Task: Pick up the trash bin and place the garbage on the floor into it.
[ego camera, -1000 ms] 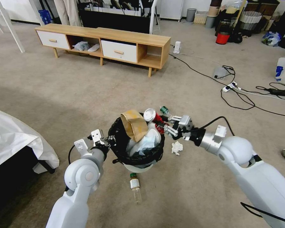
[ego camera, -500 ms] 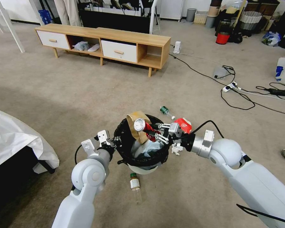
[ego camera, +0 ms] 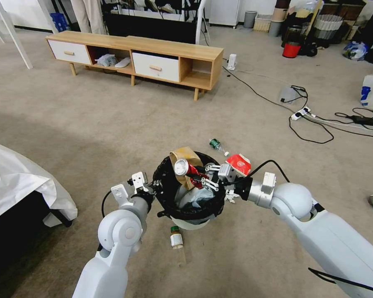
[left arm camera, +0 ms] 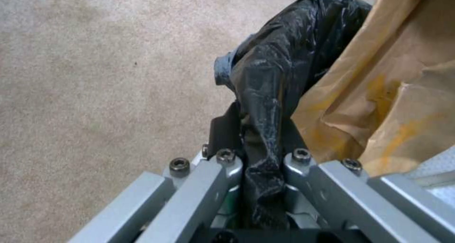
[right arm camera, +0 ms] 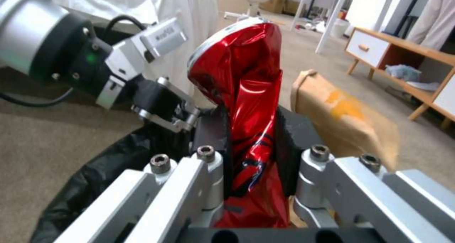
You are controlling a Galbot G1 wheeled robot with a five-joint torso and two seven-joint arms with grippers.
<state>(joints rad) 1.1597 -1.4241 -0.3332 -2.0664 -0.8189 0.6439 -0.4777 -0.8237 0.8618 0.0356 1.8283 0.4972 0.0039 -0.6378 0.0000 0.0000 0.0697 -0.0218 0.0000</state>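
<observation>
Over the trash bin (ego camera: 189,207), held off the carpet by the left gripper (ego camera: 153,186) clamped on its bag-covered rim, the right gripper (ego camera: 203,176) grips a crushed red can (right arm camera: 246,104), which could catch the upright paper bag (ego camera: 185,159) and bounce out.

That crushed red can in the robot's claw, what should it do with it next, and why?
Probably open the right gripper and let the crushed red can drop. The can is pinched between its fingers and already sits over the mouth of the trash bin, next to the brown paper bag. The left gripper clamps the bin's black bag rim, holding it up, so a release should land inside.
</observation>
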